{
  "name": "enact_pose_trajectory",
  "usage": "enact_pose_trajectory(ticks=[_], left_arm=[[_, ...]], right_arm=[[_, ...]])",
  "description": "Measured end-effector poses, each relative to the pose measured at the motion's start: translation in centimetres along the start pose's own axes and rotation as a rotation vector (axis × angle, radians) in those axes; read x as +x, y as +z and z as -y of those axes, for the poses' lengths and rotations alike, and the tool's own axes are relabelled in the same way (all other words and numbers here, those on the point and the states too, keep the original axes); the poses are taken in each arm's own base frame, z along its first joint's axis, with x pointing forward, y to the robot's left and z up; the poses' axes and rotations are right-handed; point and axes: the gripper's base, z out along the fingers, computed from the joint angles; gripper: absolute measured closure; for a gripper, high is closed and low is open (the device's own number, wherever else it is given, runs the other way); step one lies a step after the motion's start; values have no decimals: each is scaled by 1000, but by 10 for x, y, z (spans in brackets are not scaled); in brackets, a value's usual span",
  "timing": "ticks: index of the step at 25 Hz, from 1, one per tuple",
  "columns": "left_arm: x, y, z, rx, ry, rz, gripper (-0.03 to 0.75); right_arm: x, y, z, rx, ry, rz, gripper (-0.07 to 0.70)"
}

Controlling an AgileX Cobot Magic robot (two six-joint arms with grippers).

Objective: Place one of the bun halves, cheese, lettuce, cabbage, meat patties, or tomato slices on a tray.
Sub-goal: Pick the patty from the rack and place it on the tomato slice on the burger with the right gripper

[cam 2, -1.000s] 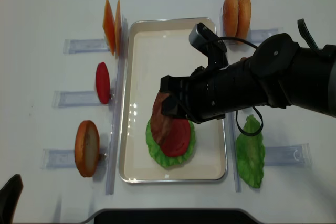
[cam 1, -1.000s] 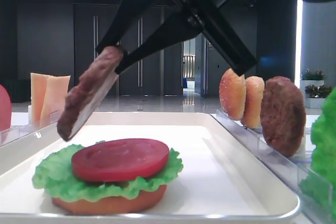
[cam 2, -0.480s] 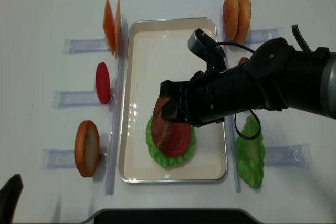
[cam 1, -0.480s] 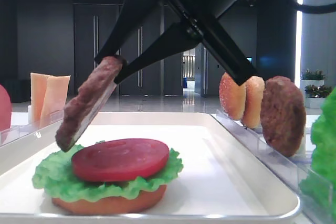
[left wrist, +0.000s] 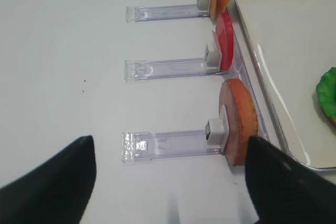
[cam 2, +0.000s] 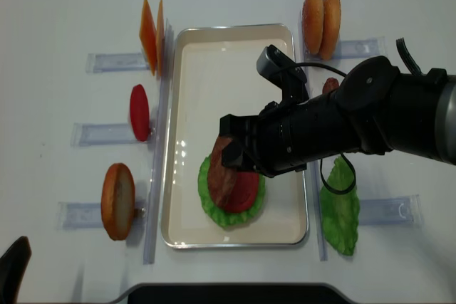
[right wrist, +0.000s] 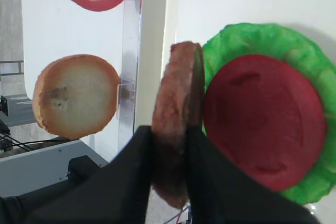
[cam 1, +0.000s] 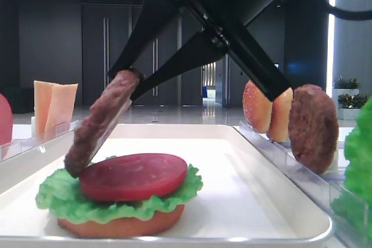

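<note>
1. Hanging tilted on edge, a meat patty [cam 1: 99, 121] is clamped between the closed jaws of the right gripper [right wrist: 169, 145], its lower rim just above the left side of the tomato slice [cam 1: 133, 176] on the tray [cam 2: 214, 55].
2. That tomato slice lies flat on a lettuce leaf [cam 1: 58, 196], which rests on a bun half [cam 1: 122, 226]; the stack sits in the tray's near half.
3. The tray lies at the middle of the desk [cam 2: 64, 5], its far half bare.
4. Along the tray's right edge, clear racks [cam 1: 302, 172] hold two bun halves [cam 2: 320, 13] upright at the far end, a second meat patty [cam 1: 314, 127] next, and a second lettuce leaf [cam 2: 340, 208] toward the near edge.
5. Along the left edge, racks hold cheese slices [cam 2: 151, 35] at the far end, a spare tomato slice [cam 2: 140, 112] in the middle, and a lone bun half [cam 2: 118, 201] nearest the front.
6. The left gripper [left wrist: 168, 182] hovers well above the desk's near left corner, its dark fingers [left wrist: 58, 182] spread wide apart with nothing between them.
</note>
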Motion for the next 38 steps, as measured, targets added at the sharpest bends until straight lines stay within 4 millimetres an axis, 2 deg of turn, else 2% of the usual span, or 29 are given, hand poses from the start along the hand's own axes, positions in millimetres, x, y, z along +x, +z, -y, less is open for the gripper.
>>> enact_pose_trajectory(ticks=[24, 29, 38], left_arm=[[0, 0, 0, 0, 0, 0, 24], [0, 0, 0, 0, 0, 0, 24], [0, 0, 0, 0, 0, 0, 24]], right_arm=[[-1, 0, 1, 15, -28, 6, 482], [-1, 0, 1, 16, -31, 5, 458], [0, 0, 2, 25, -49, 3, 343]])
